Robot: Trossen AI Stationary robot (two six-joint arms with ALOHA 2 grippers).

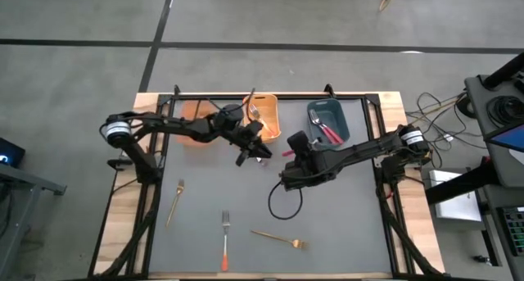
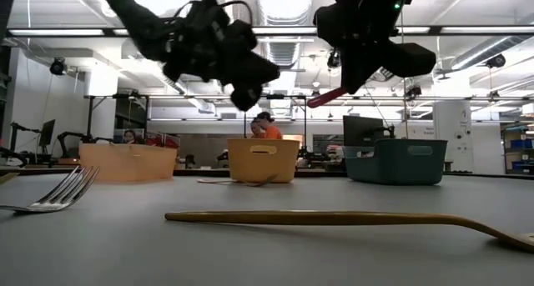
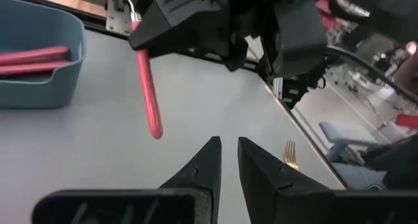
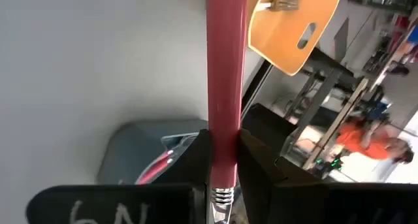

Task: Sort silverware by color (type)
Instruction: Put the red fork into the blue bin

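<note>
While three forks lie loose on the near part of the table [image 1: 344, 232], the sorting looks partly done, not finished. The blue-grey bin [image 1: 329, 120] holds red-pink-handled forks [image 1: 331, 134], the yellow bin [image 1: 264, 115] at the far middle holds at least one silver-tined fork [image 1: 255, 111], and the orange bin [image 1: 194, 115] on the far left sits mostly behind the left arm, so its contents cannot be made out. Left on the mat are a gold fork [image 1: 175, 201] on the near left, an orange-handled fork [image 1: 225, 240] at the near middle and another gold fork [image 1: 278, 237] just to its right. The right gripper [image 4: 223, 160] hangs above the middle of the table, near the blue-grey bin but not over it, and its fingers are clamped on a red-pink-handled fork [image 4: 225, 74] close to where the handle meets the metal neck, the handle jutting out well past the fingertips. By my judgement this fork belongs in the blue-grey bin with its likes, and that bin lies just beyond and to the right of the gripper in the high view. The left gripper [image 3: 228, 160] hovers in the air just beside the right one, in front of the yellow bin; its fingers stand nearly together with only a narrow slit between them and nothing in it.
</note>
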